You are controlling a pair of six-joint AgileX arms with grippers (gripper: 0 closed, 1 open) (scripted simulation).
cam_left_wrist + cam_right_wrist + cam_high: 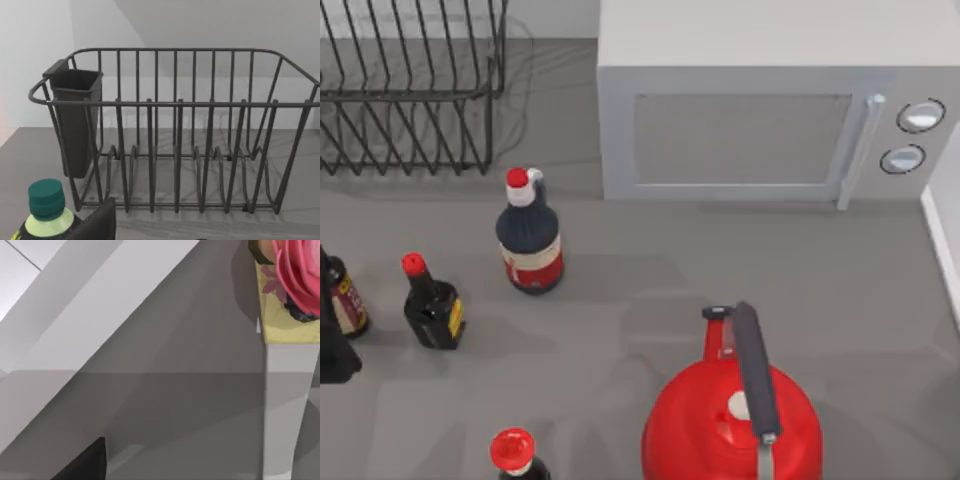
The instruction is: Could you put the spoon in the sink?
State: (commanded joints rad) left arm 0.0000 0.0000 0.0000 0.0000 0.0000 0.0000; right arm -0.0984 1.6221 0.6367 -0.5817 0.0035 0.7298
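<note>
Grey counter [650, 290], with a wire dish rack [175, 130] straight ahead of the left hand [97, 222].
The left hand sat low before the rack, a dark cutlery cup [75, 117] hung on the rack's end and a green-capped bottle [46, 205] stood just beside the hand. The right hand [85, 462] faced a box printed with a pink flower [292, 285]. Whether either hand was apart or together could not be told. From above, a microwave [740, 120], a red-capped dark bottle [528, 235] and a red kettle [720, 425] stood on the counter.

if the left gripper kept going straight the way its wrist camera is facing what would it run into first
Most likely the dish rack, which stands squarely ahead with its front bars facing the camera. A green-capped bottle sits nearer but off to the side, so depth there is uncertain.
</note>
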